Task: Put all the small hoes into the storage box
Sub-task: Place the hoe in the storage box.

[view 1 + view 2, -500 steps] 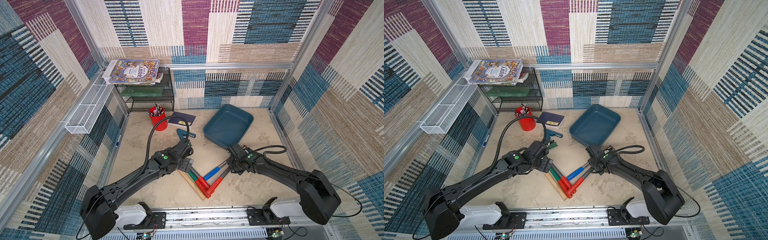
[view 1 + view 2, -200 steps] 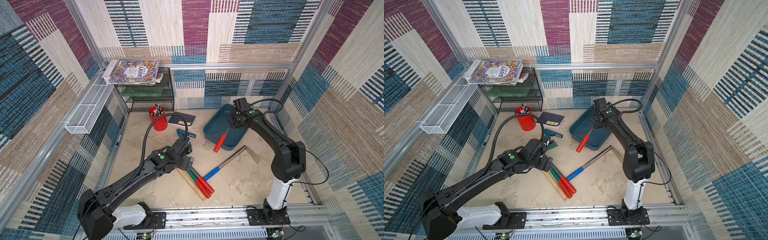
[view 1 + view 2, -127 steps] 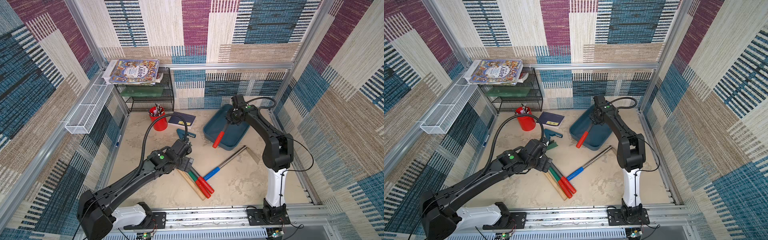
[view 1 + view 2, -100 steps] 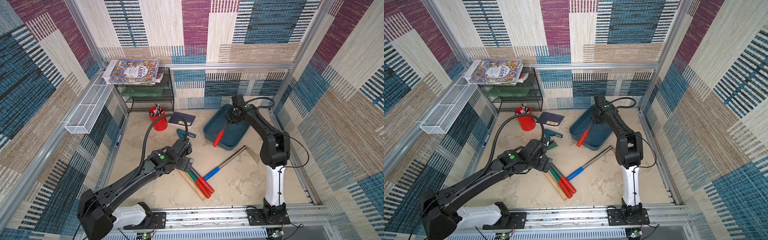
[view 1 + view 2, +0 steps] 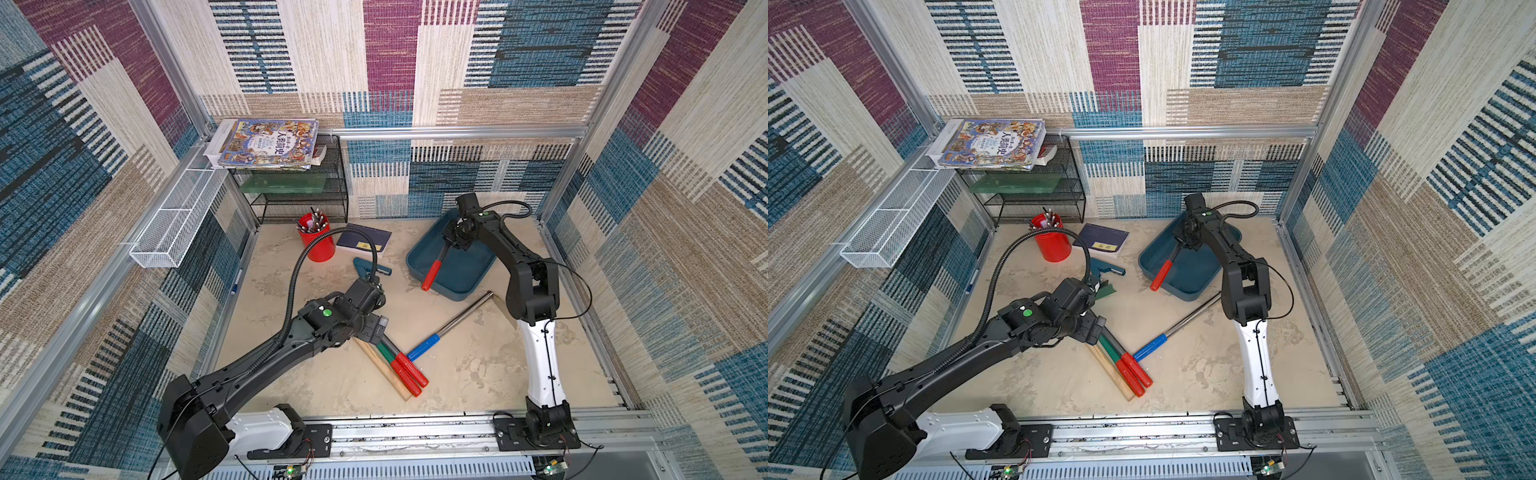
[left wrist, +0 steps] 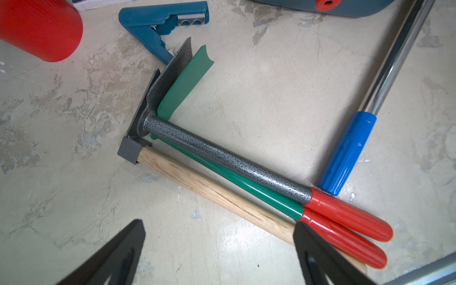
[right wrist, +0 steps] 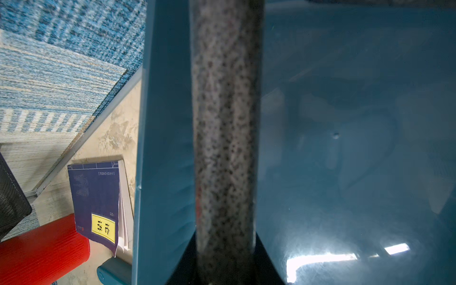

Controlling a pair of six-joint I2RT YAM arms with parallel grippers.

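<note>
Clenched on the speckled grey shaft of the small hoe (image 5: 432, 272), the right jaws hang over the teal storage box (image 5: 465, 270) at 1 o'clock on the bench (image 5: 457, 374). The tool's red grip slants toward 7 o'clock and pokes past the box's near rim in both top views; whether the hoe touches the box cannot be told. Nearer 7 o'clock, the left jaws, spread wide and empty, hover above three loose hand tools (image 6: 246, 182) lying side by side. A blue-handled steel rod (image 5: 449, 324) lies between that bundle and the box. A red pen cup (image 5: 316, 245) and a dark blue book (image 5: 365, 241) sit at 11 o'clock.
</note>
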